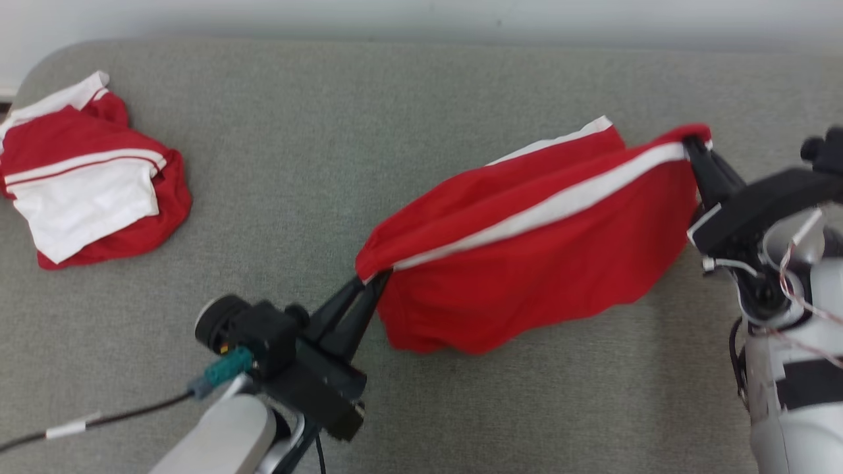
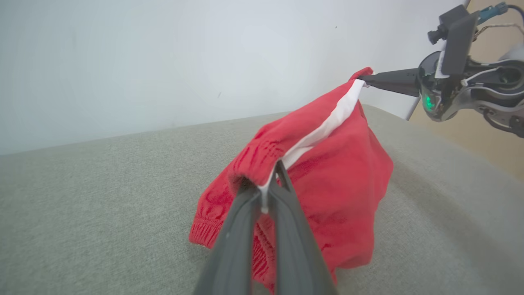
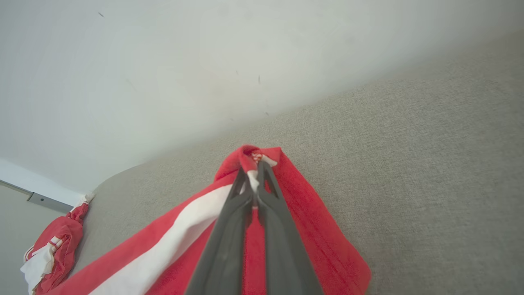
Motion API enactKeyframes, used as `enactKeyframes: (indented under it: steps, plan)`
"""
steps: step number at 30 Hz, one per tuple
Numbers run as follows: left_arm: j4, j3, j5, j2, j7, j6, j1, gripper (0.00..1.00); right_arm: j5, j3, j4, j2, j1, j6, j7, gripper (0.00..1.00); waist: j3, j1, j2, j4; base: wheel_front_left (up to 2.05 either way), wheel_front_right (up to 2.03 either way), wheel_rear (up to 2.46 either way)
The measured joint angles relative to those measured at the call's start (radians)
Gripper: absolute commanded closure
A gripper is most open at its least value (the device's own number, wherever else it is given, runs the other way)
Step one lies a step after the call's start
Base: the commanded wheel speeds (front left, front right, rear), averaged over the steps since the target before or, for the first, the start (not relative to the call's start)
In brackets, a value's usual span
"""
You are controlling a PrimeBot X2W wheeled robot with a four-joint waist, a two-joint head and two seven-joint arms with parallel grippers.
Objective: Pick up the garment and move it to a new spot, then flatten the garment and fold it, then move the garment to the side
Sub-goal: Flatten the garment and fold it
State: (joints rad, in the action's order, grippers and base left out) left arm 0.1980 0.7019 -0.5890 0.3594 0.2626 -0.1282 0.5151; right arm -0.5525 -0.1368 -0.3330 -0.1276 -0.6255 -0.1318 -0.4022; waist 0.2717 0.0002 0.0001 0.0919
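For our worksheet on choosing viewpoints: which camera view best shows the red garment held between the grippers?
Head view: the red garment stretches whole between the left gripper and right gripper. Each wrist view shows one pinched end up close.

no readable text, no brand or number legible on the garment (image 1: 527, 276), cable tag (image 1: 66, 429) unreadable

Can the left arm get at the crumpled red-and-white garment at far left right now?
Probably not yet. Nothing lies between it and the crumpled garment, but the left gripper is shut on the red garment, stretched to the right gripper. It would have to let go first.
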Motion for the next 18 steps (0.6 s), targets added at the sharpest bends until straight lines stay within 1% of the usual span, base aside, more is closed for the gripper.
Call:
enactKeyframes:
  steps: [6,7,13,17,18]
  plan:
    - [0.077,0.026,-0.032,-0.028,0.000,-0.001,0.119,1.00,0.062,0.021,-0.188,-0.013,-0.170,0.000,0.047,1.00,0.066,0.0001,0.0000,0.027,0.00,0.00,0.00]
    - [0.077,0.026,-0.032,-0.028,0.000,-0.001,0.119,1.00,0.062,0.021,-0.188,-0.013,-0.170,0.000,0.047,1.00,0.066,0.0001,0.0000,0.027,0.00,0.00,0.00]
    - [0.138,0.055,-0.060,-0.040,0.000,-0.001,0.189,1.00,0.115,0.036,-0.351,-0.019,-0.288,0.000,0.106,1.00,0.126,0.0001,0.0001,0.048,0.00,0.00,0.00]
    - [0.158,0.065,-0.065,-0.047,0.000,-0.001,0.209,1.00,0.128,0.058,-0.425,-0.022,-0.332,0.000,0.140,1.00,0.152,0.0001,0.0001,0.060,0.00,0.00,0.00]
    - [0.163,0.065,-0.065,-0.051,0.000,-0.001,0.211,0.62,0.128,0.063,-0.437,-0.022,-0.337,0.000,0.153,0.24,0.155,0.0001,0.0001,0.062,0.00,0.00,0.00]
